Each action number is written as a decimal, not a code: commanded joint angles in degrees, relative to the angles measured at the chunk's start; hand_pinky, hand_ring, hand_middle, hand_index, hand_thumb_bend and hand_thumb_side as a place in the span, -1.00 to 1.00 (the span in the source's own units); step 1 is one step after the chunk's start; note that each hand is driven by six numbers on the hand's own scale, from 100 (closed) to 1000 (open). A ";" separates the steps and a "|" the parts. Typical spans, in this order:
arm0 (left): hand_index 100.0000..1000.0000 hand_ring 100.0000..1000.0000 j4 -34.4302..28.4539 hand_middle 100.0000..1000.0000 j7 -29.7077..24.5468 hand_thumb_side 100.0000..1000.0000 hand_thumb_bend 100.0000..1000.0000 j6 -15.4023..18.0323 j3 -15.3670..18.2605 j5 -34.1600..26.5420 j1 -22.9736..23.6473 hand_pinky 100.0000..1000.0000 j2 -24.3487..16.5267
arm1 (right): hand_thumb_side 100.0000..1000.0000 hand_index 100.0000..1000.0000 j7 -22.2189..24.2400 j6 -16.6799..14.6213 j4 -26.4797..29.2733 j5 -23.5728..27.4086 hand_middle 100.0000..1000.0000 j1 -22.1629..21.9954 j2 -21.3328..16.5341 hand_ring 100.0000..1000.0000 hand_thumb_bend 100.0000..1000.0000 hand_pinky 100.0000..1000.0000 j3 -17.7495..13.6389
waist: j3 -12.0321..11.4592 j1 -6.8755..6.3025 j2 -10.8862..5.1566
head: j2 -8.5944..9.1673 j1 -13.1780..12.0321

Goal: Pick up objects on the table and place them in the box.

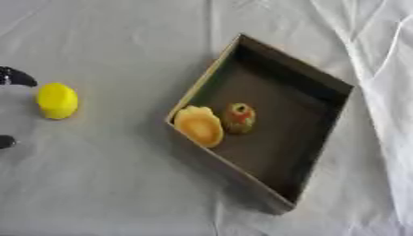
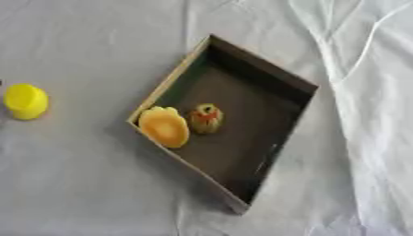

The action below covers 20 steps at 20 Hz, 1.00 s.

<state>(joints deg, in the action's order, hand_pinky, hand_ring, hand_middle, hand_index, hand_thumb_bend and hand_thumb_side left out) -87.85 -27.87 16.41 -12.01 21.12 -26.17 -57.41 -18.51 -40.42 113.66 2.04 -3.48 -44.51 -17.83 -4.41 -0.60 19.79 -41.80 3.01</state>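
Observation:
A yellow short, blunt-ended object (image 1: 57, 100) lies on the white cloth at the far left. Just left of it, two black fingertips of my left hand (image 1: 14, 77) show at the picture's edge, one above the yellow object's level and one below (image 1: 6, 141), spread apart and not touching it. The dark open box (image 1: 319, 152) sits askew in the middle. Inside it, near its left corner, lie an orange scalloped object (image 1: 199, 125) and a small green-and-red round object (image 1: 238, 118). My right hand shows in no view.
The white cloth (image 1: 105, 184) covers the whole table, with folds and creases along the right side (image 2: 363, 69).

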 commanded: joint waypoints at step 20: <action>0.70 0.60 9.80 0.40 6.36 -0.97 -0.43 -2.68 -2.02 9.13 -7.03 0.52 5.76 | -0.06 0.63 6.63 3.90 0.93 4.33 0.29 1.26 1.21 0.44 -1.00 0.71 0.62 | 0.86 -0.66 0.26 | 0.43 -1.60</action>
<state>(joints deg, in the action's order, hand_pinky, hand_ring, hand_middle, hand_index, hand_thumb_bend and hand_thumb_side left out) -77.95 -22.52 13.78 -14.34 29.43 -32.47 -50.50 -12.25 -36.55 113.66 5.87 -2.53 -42.41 -16.86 -3.56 -1.29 20.93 -41.73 1.57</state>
